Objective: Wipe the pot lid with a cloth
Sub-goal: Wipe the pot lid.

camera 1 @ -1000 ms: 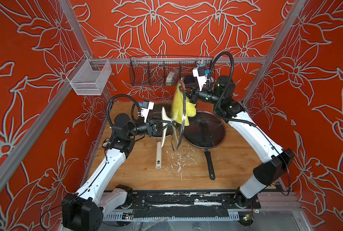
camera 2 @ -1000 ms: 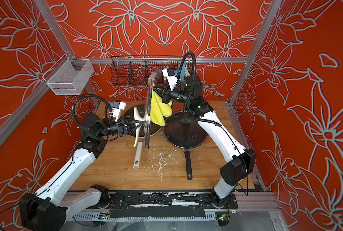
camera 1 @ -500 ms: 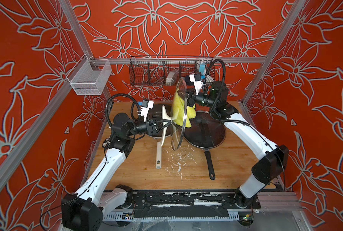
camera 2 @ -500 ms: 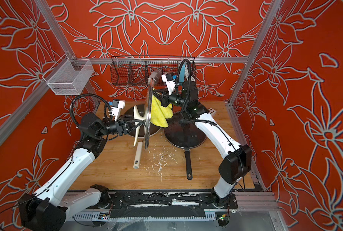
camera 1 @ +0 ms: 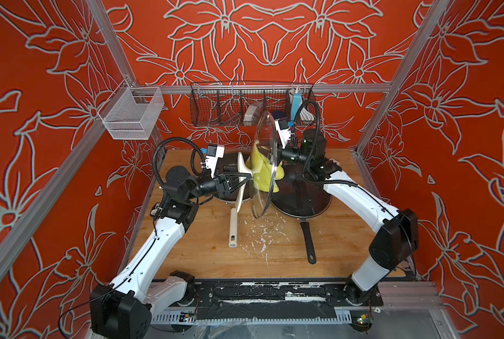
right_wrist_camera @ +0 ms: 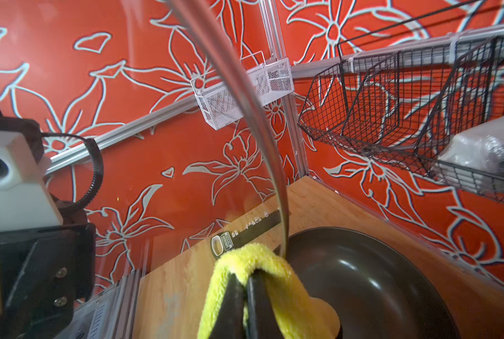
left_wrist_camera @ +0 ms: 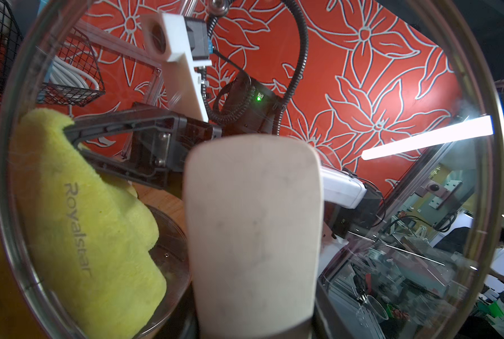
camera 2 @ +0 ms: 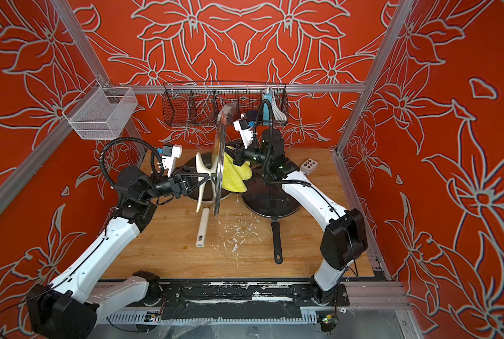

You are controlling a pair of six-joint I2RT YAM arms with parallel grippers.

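Over the rear middle of the wooden desk, my left gripper is clamped on the cream handle of the round glass pot lid with its steel rim, holding it on edge just as a second ago. Right of the glass, the fluffy yellow microfibre cloth has slid lower down the inner face (I read that as a wiping stroke under way, not finished). My right gripper, jaws pressed together, pinches that cloth, which lies against the lid.

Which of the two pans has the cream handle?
The pan on the left arm's side of the raised lid; the wide pan by the right arm has a black handle.
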